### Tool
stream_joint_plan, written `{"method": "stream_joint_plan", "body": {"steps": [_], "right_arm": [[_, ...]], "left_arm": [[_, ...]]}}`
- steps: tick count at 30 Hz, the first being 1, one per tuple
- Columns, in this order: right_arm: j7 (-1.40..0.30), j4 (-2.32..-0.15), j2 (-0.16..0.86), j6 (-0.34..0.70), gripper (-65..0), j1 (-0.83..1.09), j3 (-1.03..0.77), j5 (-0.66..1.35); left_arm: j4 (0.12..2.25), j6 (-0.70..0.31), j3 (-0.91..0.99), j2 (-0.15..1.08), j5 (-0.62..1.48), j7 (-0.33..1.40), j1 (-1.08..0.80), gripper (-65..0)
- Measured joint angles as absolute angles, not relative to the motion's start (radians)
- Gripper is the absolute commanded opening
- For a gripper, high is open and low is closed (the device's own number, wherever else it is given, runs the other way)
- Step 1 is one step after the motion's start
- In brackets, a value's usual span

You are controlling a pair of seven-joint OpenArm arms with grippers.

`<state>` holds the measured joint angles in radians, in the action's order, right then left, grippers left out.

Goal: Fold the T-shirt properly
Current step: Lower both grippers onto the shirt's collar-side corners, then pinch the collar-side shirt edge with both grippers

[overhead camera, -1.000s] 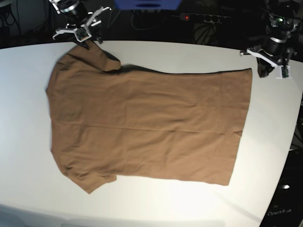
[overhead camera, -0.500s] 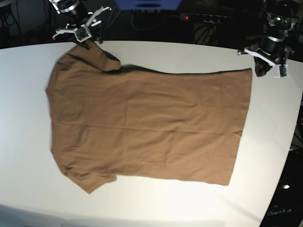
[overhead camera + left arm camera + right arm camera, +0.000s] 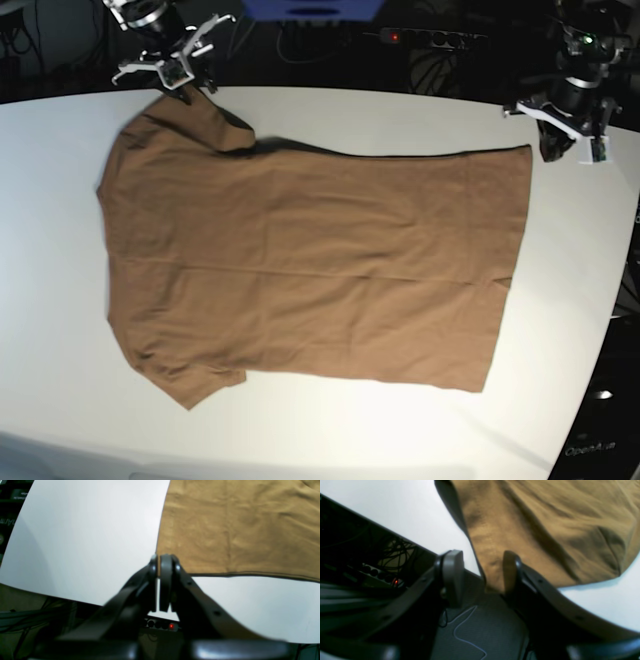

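1. Since a second ago: left gripper (image 3: 568,135) shifted slightly left in the base view; T-shirt (image 3: 310,260) unchanged in place and shape; right gripper (image 3: 170,75) at the same far corner, fingers a little narrower.
2. T-shirt spread flat across the middle of the table, collar end toward the base view's left edge, hem toward its right edge, one sleeve pointing to the far corner, the other to the near edge.
3. Left fingers (image 3: 166,567) pressed together, nothing between them, poised just beyond the far hem corner of the T-shirt (image 3: 237,527); contact with the cloth not discernible.
4. Right gripper (image 3: 480,575) at the far edge of the table, fingers (image 3: 452,567) parted, straddling the tip of the far sleeve.
5. Sleeve edge of the T-shirt (image 3: 545,530) hanging between them, against the inner face of one finger, clear of the other; not clamped.
6. Behind the far edge: power strip (image 3: 425,38) with a red light, dark cables.
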<state>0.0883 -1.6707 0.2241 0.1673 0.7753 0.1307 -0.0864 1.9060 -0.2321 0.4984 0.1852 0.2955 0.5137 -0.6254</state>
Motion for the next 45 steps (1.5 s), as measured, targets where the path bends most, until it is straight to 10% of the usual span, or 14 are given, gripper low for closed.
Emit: {"method": "stream_joint_plan", "body": {"steps": [16, 28, 31, 35, 41, 45], "right_arm": [[0.072, -1.675, 0.24, 0.213, -64.3, 0.758, 0.131, -0.086], [-0.051, -1.735, 0.264, 0.263, -64.4, 0.74, 0.125, -0.075], [-0.091, -1.74, 0.258, 0.076, -64.4, 0.692, 0.082, -0.096], [-0.055, -1.762, 0.28, 0.082, -64.3, 0.674, 0.076, -0.095], [-0.071, -1.75, 0.272, 0.096, -64.3, 0.692, 0.083, -0.095], [-0.072, -1.75, 0.271, 0.097, -64.3, 0.691, 0.085, -0.095]], "left_arm": [[1.906, -0.233, 0.499, 0.186, 0.295, 0.514, -0.625, -63.9], [1.906, -0.233, 0.498, 0.186, 0.295, 0.514, -0.626, -63.9], [1.906, -0.233, 0.499, 0.189, 0.295, 0.514, -0.625, -63.9], [1.871, -0.229, 0.501, 0.196, 0.284, 0.511, -0.585, -63.3], [1.781, -0.228, 0.493, 0.192, 0.183, 0.524, -0.556, -37.4], [1.782, -0.237, 0.439, 0.187, 0.168, 0.516, -0.543, -35.7]]}}
